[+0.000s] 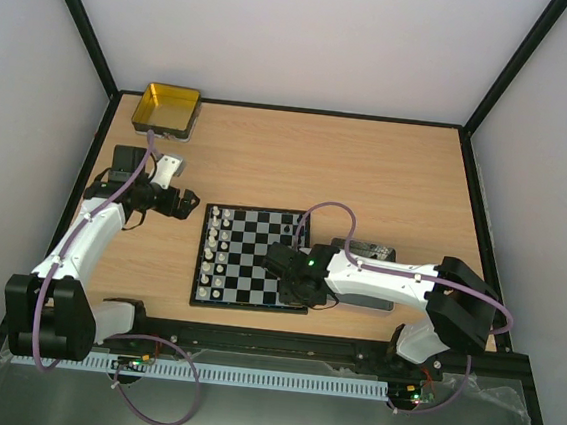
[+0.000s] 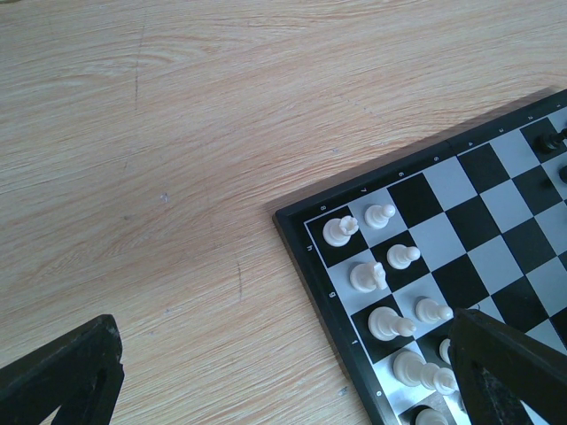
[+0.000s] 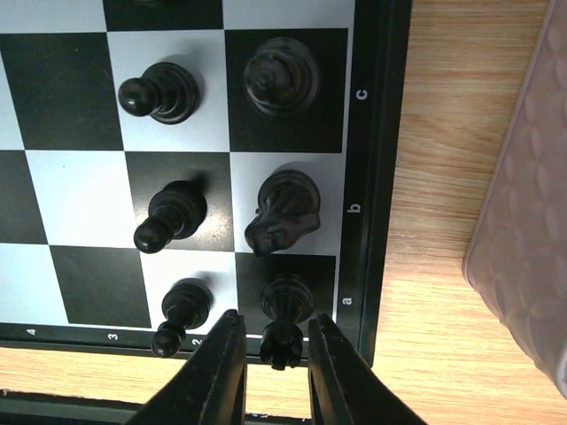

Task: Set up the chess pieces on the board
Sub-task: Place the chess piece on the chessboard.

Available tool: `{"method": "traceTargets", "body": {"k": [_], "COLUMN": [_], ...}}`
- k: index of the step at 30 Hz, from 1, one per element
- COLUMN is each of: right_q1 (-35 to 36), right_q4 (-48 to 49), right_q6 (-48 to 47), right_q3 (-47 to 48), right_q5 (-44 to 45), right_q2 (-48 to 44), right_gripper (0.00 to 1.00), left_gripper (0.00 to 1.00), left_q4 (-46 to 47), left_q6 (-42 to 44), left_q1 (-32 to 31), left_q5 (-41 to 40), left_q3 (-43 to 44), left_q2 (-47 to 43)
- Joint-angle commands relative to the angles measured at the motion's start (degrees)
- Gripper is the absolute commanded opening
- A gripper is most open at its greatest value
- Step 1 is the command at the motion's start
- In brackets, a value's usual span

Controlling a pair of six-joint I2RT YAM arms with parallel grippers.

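At the board's (image 3: 381, 177) near right corner, the right jaws stand slightly spread, flanking the top of a black corner piece (image 3: 285, 305) beside a black knight (image 3: 282, 212). The left jaws gape wide above the wooden surface (image 2: 177, 133), near the white pieces (image 2: 368, 276).

Light wood-grain table (image 1: 369, 160), faint scuffs showing in the left wrist view. Gold tin (image 1: 167, 111), rectangular, open top, shiny inside, sits at the far left corner of the table. Grey tray (image 3: 532, 248) lies on the right half of the table, mostly covered from above. The right wrist view shows only its pale textured side. White walls (image 1: 311, 34) on three sides, black frame posts (image 1: 81, 17) at the back corners. White slotted cable duct (image 1: 277, 380) runs along the near edge, black rail (image 1: 251, 338) just behind it.
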Motion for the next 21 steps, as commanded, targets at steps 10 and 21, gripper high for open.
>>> {"method": "traceTargets", "body": {"k": [10,21], "right_q1": [0.26,-11.22], "right_q4": [-3.44,-12.92], "right_q6": [1.00,-1.76], "right_q3": [1.97,2.91], "right_q5": [3.33,12.06], "right_q2": [-1.57,-11.08], "right_gripper": [0.24,0.25], "left_gripper": [0.99,1.00], "left_q4": [-0.62,-0.62], "left_q6": [0.54,0.58], "left_q1": [0.28,0.28], "left_q5": [1.04,1.20], "left_q3": [0.22,0.20], "left_q2": [-1.40,-1.36]}}
